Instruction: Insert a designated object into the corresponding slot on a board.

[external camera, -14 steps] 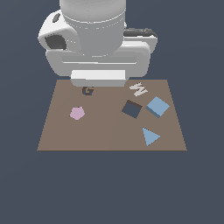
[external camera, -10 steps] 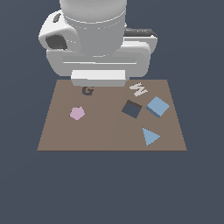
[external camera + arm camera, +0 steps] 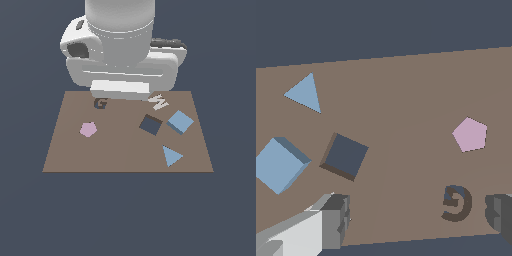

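The light-blue square block (image 3: 180,122) lies flat on the brown board (image 3: 125,152), just to the exterior view's right of the dark navy square slot (image 3: 150,124), almost touching it. In the wrist view the block (image 3: 280,164) sits beside the slot (image 3: 345,156). My gripper (image 3: 416,217) is open and empty, its two grey fingers (image 3: 333,220) spread wide above the board's far part, apart from the block. In the exterior view the arm's bulk (image 3: 122,55) hides the fingers.
A light-blue triangle (image 3: 171,156) lies near the board's front right. A pink pentagon (image 3: 88,129) lies at the left. A dark letter G cut-out (image 3: 100,103) and a white letter piece (image 3: 159,102) are at the back, partly under the arm.
The arm has shifted a little to the exterior view's right. The block and the other shapes have not moved.
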Tool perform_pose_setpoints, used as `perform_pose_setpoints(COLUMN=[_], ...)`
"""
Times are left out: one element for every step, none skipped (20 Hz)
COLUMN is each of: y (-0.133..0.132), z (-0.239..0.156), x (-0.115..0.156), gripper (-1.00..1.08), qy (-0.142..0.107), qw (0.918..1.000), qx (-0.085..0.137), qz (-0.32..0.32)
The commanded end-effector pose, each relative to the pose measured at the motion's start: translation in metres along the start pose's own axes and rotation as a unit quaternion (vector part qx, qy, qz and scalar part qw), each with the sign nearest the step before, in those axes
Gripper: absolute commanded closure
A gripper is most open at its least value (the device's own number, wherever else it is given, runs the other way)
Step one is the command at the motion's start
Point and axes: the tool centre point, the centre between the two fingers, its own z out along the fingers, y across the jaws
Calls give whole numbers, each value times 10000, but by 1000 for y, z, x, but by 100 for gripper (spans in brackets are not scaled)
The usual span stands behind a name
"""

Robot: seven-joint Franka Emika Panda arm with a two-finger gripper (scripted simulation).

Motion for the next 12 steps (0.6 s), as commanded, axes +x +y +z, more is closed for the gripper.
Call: perform_pose_setpoints(y=[-7,-10,-14,-18,-22,-26,-30,-35,-40,-46,-51,-57], z=[5,7,9,12,14,17,20,23,26,29,33,36], x=[-4,-5,-7,-8,-10,-11,-13,-15,-16,-18,-19,-20], gripper=[-92,-92,-92,-92,-92,-92,-92,-92,-92,-92,-92,-92], qy=[2,4,5,7,9,11,13,16,18,20,23,26], qw=[9999,9998,9996,9993,9990,9986,9980,9974,9966,9956,9946,9933], qx=[1,1,1,2,2,2,3,3,3,4,4,4], qz=[145,214,288,367,450,537,630,726,827,932,1042,1156])
